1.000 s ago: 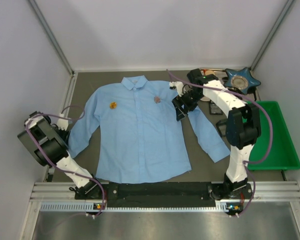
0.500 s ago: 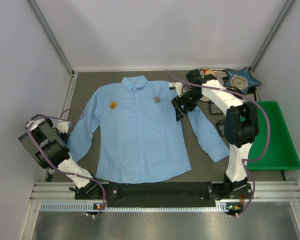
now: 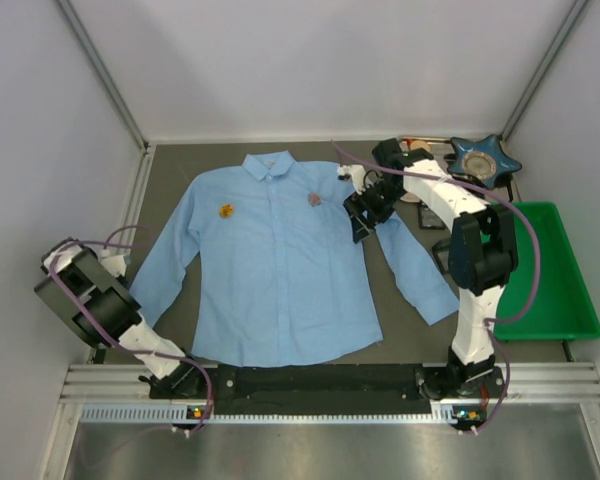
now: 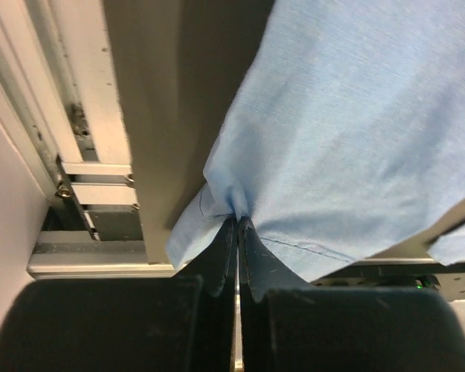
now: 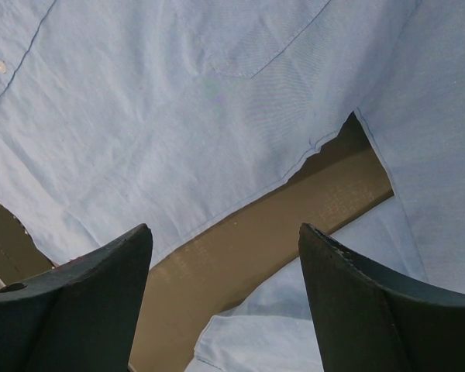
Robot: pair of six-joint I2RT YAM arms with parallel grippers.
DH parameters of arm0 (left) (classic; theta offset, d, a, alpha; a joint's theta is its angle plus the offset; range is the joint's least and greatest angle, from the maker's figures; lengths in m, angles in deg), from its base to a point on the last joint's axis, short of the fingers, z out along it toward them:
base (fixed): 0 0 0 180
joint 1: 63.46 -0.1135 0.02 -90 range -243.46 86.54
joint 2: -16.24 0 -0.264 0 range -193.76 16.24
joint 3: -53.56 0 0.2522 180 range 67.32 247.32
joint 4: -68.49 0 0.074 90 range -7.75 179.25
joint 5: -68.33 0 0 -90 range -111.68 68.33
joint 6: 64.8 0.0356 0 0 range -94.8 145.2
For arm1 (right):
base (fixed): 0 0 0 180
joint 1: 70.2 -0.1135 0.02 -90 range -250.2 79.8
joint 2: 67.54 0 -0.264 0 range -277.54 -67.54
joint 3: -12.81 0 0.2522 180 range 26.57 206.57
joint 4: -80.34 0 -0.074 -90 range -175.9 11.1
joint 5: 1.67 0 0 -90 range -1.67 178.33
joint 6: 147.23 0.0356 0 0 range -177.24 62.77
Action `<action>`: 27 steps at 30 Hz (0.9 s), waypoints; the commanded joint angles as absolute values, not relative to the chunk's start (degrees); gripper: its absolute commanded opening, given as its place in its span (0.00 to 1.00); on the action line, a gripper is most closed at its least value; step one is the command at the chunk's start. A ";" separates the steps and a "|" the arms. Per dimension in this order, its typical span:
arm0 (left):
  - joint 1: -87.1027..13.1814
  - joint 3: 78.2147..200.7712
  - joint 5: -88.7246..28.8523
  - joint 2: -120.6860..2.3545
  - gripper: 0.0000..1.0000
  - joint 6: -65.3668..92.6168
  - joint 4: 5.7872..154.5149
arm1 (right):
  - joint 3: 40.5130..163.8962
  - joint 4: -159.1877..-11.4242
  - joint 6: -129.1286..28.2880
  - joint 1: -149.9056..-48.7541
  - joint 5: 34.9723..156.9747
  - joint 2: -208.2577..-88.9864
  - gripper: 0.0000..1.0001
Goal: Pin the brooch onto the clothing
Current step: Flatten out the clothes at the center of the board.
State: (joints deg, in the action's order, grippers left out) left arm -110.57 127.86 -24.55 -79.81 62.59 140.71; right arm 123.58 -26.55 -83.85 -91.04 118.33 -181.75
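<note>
Since a second ago our left arm has drawn back toward the near left corner, while our right arm has barely stirred.
Our left gripper [image 4: 237, 223] is pinched tight on the cuff edge of the light blue shirt [image 3: 280, 270], which lies spread face-up on the table [image 3: 170, 165], collar at the far side. Our right gripper [image 5: 225, 232] hangs with jaws wide apart over the opposite armpit. An orange brooch [image 3: 225, 210] and a pinkish brooch [image 3: 314, 199] sit on the chest.

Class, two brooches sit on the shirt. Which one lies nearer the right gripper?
The pinkish brooch, just beside the right gripper; the orange brooch sits much farther away.
</note>
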 commanded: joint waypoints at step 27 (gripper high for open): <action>-69.53 145.54 -53.59 -88.06 0.49 51.41 126.38 | 119.29 -38.17 -78.42 -81.72 98.81 -177.75 0.72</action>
